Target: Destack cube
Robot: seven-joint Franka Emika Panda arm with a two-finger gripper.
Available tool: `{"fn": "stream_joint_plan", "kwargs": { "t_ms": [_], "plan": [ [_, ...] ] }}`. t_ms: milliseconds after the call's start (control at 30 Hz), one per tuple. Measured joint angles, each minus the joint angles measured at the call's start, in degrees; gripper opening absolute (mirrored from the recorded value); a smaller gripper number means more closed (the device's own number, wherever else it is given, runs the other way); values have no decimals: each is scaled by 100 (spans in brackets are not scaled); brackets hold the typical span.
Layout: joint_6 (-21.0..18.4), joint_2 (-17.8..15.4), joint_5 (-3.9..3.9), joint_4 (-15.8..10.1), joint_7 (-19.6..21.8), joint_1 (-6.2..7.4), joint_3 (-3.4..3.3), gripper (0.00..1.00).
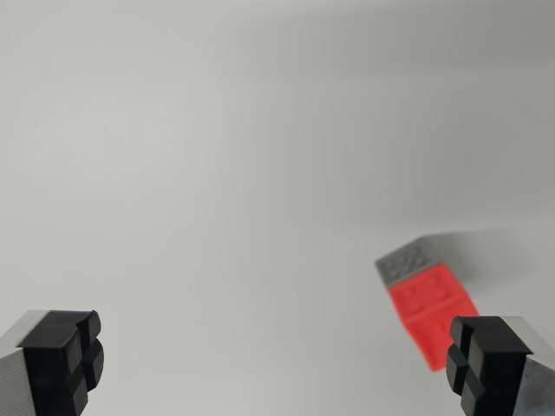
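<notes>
Hovering above the pale bench (260, 130), the tool (276, 364) has its two black fingertips (65, 360) spread wide, nothing between them. A red cube (432, 312) and a grey cube (408, 262) touch each other in the wrist view's lower right, the red one just beside the fingertip on that side. No bench edge shows.
</notes>
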Motion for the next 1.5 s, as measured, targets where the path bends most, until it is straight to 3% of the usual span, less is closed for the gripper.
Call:
{"fn": "stream_joint_plan", "kwargs": {
  "t_ms": [700,1100,1500],
  "plan": [
    [48,-17,0,-87,-96,-13,-6,100],
    [279,-155,-1,-443,-483,-79,-48,100],
    [639,-342,-7,-980,-1113,-184,-123,100]
  ]
}}
